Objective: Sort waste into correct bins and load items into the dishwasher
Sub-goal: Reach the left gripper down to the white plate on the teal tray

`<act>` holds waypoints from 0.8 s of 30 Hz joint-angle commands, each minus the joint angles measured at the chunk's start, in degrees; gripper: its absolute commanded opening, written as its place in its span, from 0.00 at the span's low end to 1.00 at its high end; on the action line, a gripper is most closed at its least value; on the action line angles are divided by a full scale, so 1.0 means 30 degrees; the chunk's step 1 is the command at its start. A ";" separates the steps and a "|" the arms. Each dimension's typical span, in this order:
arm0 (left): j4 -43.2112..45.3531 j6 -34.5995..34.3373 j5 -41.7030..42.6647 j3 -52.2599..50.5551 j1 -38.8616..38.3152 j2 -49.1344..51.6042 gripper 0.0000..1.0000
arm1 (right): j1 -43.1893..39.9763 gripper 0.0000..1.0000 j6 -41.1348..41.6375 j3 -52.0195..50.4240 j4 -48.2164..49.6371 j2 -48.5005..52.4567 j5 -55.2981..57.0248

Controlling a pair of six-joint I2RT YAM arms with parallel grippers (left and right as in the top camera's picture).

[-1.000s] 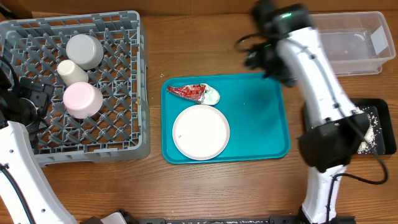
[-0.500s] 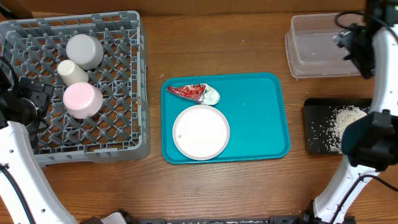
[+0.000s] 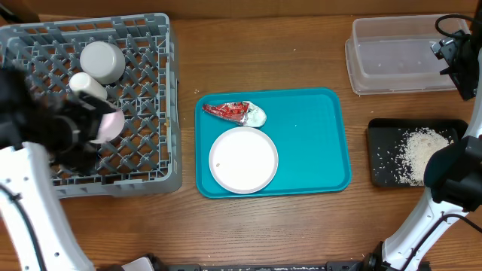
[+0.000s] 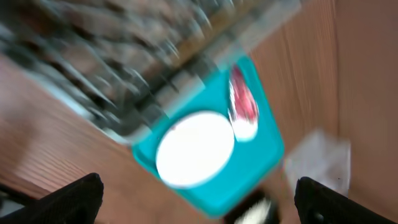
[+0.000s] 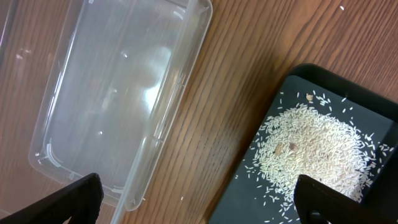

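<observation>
Nearest, the large round white plate (image 3: 243, 159) lies on the teal serving tray (image 3: 316, 143) with the crumpled red foil wrapper and napkin wad (image 3: 235, 111) just behind it, both untouched; loose white rice grains (image 3: 422, 149) sit in the shallow black rectangular tray (image 3: 375, 132) to the right. The left gripper (image 4: 199, 202), wide open and empty, has swung in a blur across the grey lattice dish rack (image 3: 147, 150) holding the white bowl (image 3: 102, 60), white cup (image 3: 85, 83) and pinkish bowl (image 3: 113, 124), probably heading for the tray. Farthest, the right gripper (image 5: 199, 202), equally wide and empty, has withdrawn to hover over the clear plastic tub (image 3: 392, 53).
</observation>
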 commanded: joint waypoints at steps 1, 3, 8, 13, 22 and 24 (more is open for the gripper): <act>0.0845 0.0962 0.2193 0.0044 -0.4299 0.0095 1.00 | 0.0044 1.00 -0.0131 0.0474 0.0051 -0.0721 0.0277; 0.2208 0.1173 0.0969 0.0044 -0.7344 0.0248 1.00 | 0.0044 1.00 -0.0131 0.0474 0.0051 -0.0721 0.0277; 0.4728 0.1158 -0.4226 0.0044 -1.4804 0.1858 0.97 | 0.0044 1.00 -0.0131 0.0474 0.0051 -0.0721 0.0277; 0.6958 0.1166 -0.7847 0.0044 -2.0028 0.5115 1.00 | 0.0044 1.00 -0.0131 0.0474 0.0051 -0.0721 0.0270; 0.9355 0.1370 -0.8976 0.0044 -2.2345 1.0112 0.41 | 0.0044 1.00 -0.0131 0.0474 0.0051 -0.0721 0.0277; 0.9704 0.1370 -0.8910 0.0044 -2.2382 1.1009 0.40 | 0.0044 1.00 -0.0131 0.0474 0.0051 -0.0721 0.0277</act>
